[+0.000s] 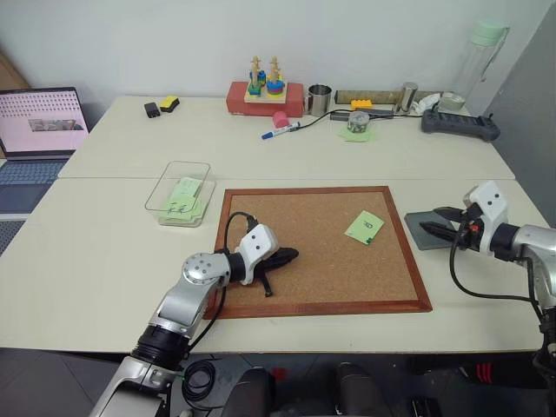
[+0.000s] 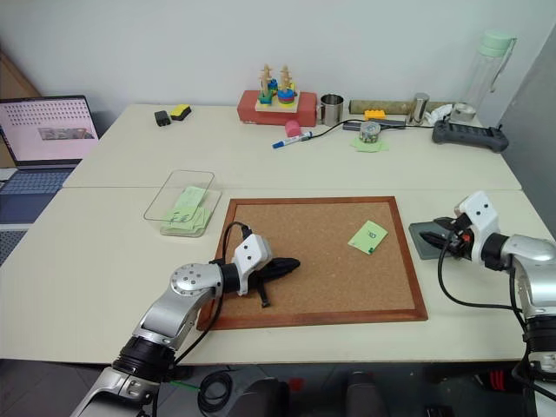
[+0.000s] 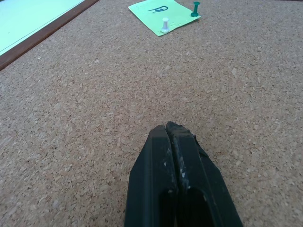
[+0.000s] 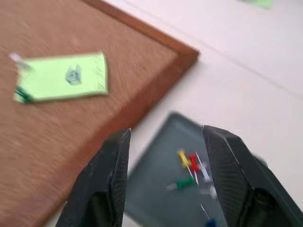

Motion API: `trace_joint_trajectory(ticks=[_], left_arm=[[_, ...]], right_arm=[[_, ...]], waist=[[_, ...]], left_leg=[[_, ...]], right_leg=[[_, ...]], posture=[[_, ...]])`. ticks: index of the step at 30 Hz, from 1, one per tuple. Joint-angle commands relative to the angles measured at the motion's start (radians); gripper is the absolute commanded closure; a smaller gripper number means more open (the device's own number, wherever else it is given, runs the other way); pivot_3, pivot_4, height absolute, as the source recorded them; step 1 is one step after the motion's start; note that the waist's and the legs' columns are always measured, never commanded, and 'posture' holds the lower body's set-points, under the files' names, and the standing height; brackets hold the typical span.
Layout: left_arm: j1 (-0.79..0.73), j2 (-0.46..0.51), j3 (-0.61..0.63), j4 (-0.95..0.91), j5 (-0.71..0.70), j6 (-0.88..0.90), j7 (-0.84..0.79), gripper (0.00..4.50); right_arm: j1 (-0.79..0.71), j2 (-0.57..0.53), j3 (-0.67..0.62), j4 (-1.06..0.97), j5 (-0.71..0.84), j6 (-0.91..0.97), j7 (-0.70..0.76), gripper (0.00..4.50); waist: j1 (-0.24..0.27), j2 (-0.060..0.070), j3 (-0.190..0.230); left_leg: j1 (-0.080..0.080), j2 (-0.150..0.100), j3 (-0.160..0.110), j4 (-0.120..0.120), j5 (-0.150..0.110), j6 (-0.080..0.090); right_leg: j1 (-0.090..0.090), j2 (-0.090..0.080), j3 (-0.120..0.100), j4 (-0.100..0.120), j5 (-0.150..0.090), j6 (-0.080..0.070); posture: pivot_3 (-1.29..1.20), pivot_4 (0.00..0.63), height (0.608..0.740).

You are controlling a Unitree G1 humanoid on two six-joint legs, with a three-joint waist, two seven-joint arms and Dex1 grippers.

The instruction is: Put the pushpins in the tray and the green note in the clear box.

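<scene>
My left gripper [image 1: 285, 255] hangs low over the corkboard [image 1: 321, 287], at about eight o'clock of the board's middle, its two black fingers [image 3: 163, 161] pressed flat together with nothing between them. My right gripper [image 4: 165, 156] hangs above the tray [image 4: 156, 187], which sits on the table [image 1: 104, 261] just off the corkboard's three o'clock edge; its jaws stand roughly half apart and grip nothing. Loose pushpins [image 4: 187, 163] lie in the tray beneath it: a yellow one, a red one, a green one and a blue one that I can make out. The green note [image 1: 364, 227] lies on the corkboard toward two o'clock from the board's middle, with a white pin [image 3: 164, 24] and a green pin [image 3: 195, 8] standing in it. The clear box [image 1: 165, 205] sits on the table off the board's ten o'clock corner, with other green notes [image 1: 183, 198] lying inside it
</scene>
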Motion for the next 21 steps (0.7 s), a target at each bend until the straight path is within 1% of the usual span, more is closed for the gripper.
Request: trace_joint_trajectory(ticks=[1,5,11,21], left_arm=[[0.008,0.002,-0.019,0.006,0.018,0.017,-0.004,4.5],[0.009,0.005,-0.018,0.004,0.018,0.017,-0.006,4.5],[0.011,0.007,-0.019,-0.003,0.017,0.023,-0.007,4.5],[0.013,0.008,-0.019,-0.01,0.017,0.029,-0.006,4.5]], right_arm=[[0.015,0.019,0.039,-0.151,0.042,0.042,0.027,2.0],[0.026,0.072,0.089,-0.193,0.015,0.029,-0.001,2.0],[0.02,0.142,0.145,-0.158,-0.002,-0.018,-0.009,2.0],[0.005,0.188,0.182,-0.069,-0.033,-0.076,-0.005,2.0]], waist=[[0.0,0.0,0.0],[0.0,0.0,0.0],[0.0,0.0,0.0],[0.0,0.0,0.0]], left_leg=[[0.0,0.0,0.0,0.0,0.0,0.0],[0.0,0.0,-0.001,0.0,0.0,0.0],[0.0,0.0,-0.001,0.0,0.0,0.0],[0.0,0.0,-0.001,0.0,0.0,0.0]], right_leg=[[0.0,0.0,0.0,0.0,0.0,0.0],[0.0,0.0,0.0,0.0,-0.001,0.001],[0.0,0.0,0.0,0.0,0.0,0.0],[0.0,0.0,0.0,0.0,0.0,0.0]], posture=[[0.0,0.15,0.74],[0.0,0.15,0.74],[0.0,0.15,0.74],[0.0,0.15,0.74]])
